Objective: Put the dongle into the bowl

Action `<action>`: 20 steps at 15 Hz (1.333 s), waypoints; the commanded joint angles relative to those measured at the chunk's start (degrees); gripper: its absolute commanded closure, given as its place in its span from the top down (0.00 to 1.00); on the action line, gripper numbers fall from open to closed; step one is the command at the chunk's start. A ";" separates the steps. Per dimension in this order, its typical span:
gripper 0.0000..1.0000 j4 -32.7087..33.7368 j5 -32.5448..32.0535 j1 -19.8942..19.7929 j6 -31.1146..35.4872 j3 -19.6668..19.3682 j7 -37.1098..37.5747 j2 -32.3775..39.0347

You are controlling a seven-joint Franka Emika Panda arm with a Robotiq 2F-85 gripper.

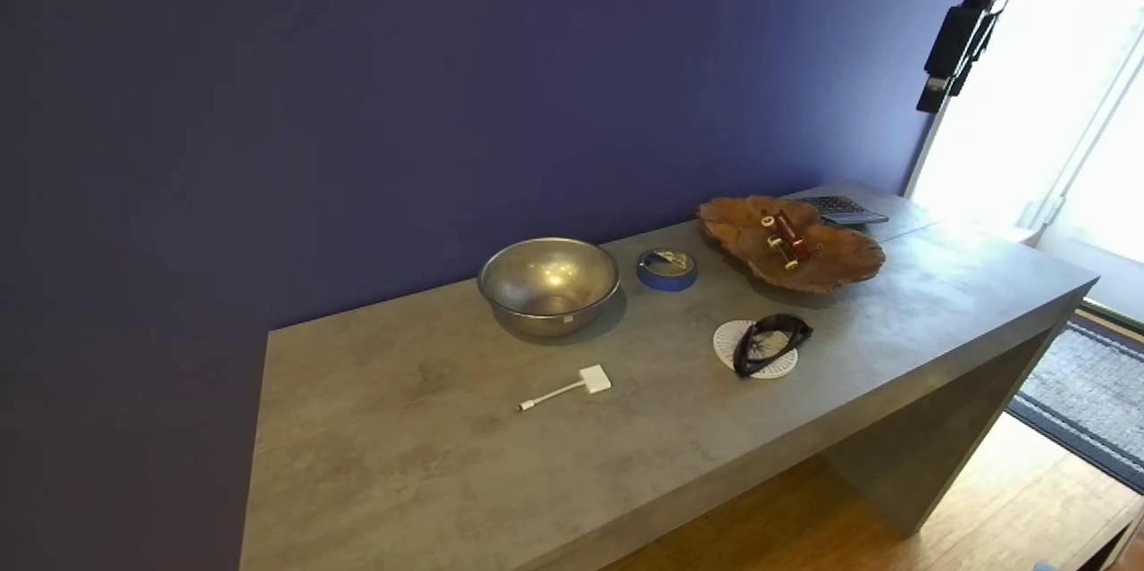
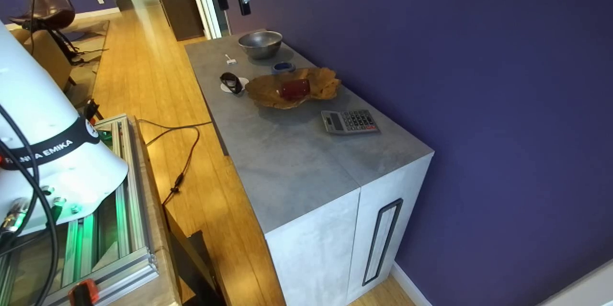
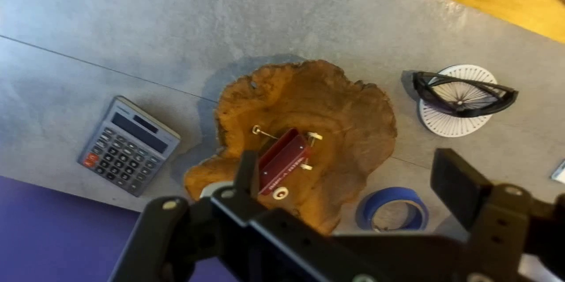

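Observation:
The dongle, a small white block with a thin stem, lies on the grey table in both exterior views (image 1: 595, 378) (image 2: 231, 62). A white piece of it shows at the right edge of the wrist view (image 3: 560, 173). The shiny metal bowl (image 1: 541, 323) stands upright beside it, nearer the wall; it also shows in an exterior view (image 2: 261, 50). The bowl's inside looks empty. My gripper (image 3: 346, 167) is open and empty, high above the table and over the wooden tray's side, away from dongle and bowl. It also shows in both exterior views (image 1: 944, 96) (image 2: 234, 5).
A brown wooden tray (image 3: 353, 118) holds a red toy wagon (image 3: 282, 163). A blue tape roll (image 3: 395, 193) lies between tray and bowl. Black sunglasses (image 3: 468, 96) rest on a white round disc (image 3: 454, 127). A calculator (image 3: 130, 145) lies beyond the tray. A purple wall (image 1: 357, 106) runs behind the table.

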 commanded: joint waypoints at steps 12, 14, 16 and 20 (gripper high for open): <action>1.00 4.40 1.66 8.60 11.16 7.02 -5.25 14.06; 1.00 8.42 1.07 10.69 13.72 9.42 -7.39 20.67; 1.00 12.30 -1.13 12.32 14.27 11.94 -8.08 25.54; 1.00 24.04 -6.33 16.83 11.15 16.05 -8.89 36.88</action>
